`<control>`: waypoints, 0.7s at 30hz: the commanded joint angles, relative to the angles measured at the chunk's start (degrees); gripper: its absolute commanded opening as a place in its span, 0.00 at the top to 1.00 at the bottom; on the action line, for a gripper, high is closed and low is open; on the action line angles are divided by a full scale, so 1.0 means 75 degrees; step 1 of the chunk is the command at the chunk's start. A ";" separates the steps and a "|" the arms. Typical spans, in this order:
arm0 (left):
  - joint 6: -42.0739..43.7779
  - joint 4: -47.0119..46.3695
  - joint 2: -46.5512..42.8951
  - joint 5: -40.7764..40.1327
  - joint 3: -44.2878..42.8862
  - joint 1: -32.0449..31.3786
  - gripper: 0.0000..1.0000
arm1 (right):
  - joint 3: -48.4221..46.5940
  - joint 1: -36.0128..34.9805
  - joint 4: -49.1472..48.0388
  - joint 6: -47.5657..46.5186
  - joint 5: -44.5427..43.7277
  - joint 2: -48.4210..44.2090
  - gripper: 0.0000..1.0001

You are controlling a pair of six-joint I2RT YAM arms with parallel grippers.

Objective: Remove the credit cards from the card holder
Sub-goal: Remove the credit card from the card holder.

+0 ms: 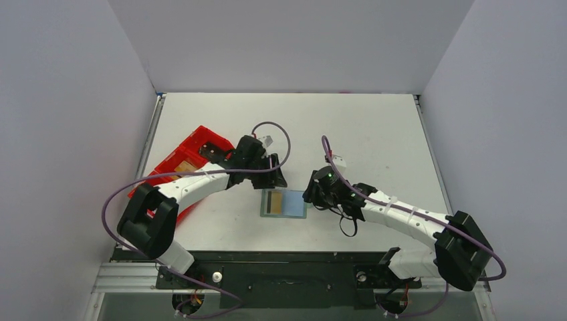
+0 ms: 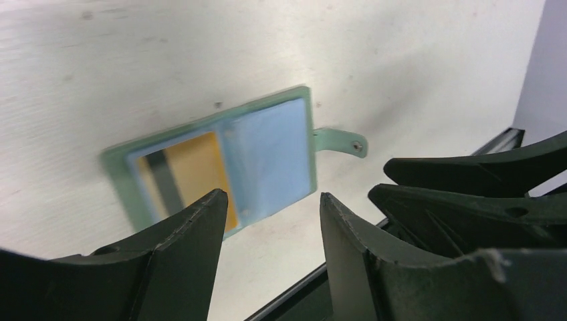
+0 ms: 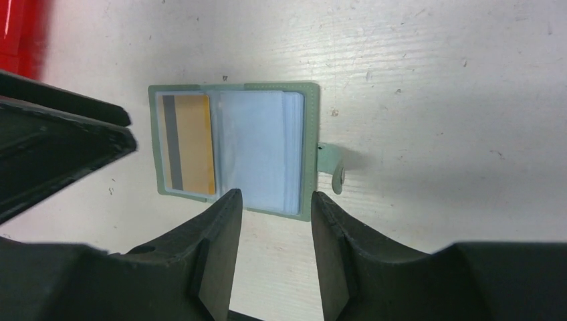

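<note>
The grey-green card holder (image 1: 283,216) lies open and flat on the white table between my two grippers. An orange card (image 1: 273,201) with a dark stripe sits in its left half and a bluish card (image 1: 294,202) in its right half. In the left wrist view the holder (image 2: 309,120) shows the orange card (image 2: 194,170), the bluish card (image 2: 274,150) and the side tab (image 2: 341,142). My left gripper (image 2: 271,197) is open and empty just above its far edge. My right gripper (image 3: 275,194) is open and empty at the holder's (image 3: 311,134) right side, over the bluish card (image 3: 254,150).
A long red tray (image 1: 200,139) lies at the left behind the left arm, with a tan flat piece (image 1: 182,160) in it; its corner shows in the right wrist view (image 3: 20,27). The table's black front edge (image 1: 281,257) runs in front of the holder.
</note>
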State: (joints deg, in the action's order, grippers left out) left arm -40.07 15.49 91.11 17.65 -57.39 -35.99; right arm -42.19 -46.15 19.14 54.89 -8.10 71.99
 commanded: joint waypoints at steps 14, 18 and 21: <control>0.0608 0.0186 -0.0623 -0.0573 0.1313 0.0767 0.70 | -0.1049 -0.0306 -0.1480 0.0280 0.1354 0.2047 0.63; 0.0598 0.0029 -0.0536 -0.0522 0.1387 0.0778 0.78 | -0.1217 -0.0363 -0.1533 0.0295 0.1432 0.2368 0.64; 0.0614 -0.0091 -0.0388 -0.0459 0.1416 0.0774 0.82 | -0.1303 -0.0381 -0.1554 0.0298 0.1484 0.2563 0.65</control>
State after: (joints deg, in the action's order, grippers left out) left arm -36.36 18.41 86.94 13.30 -46.94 -30.37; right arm -49.32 -48.47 10.07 56.45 2.24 90.13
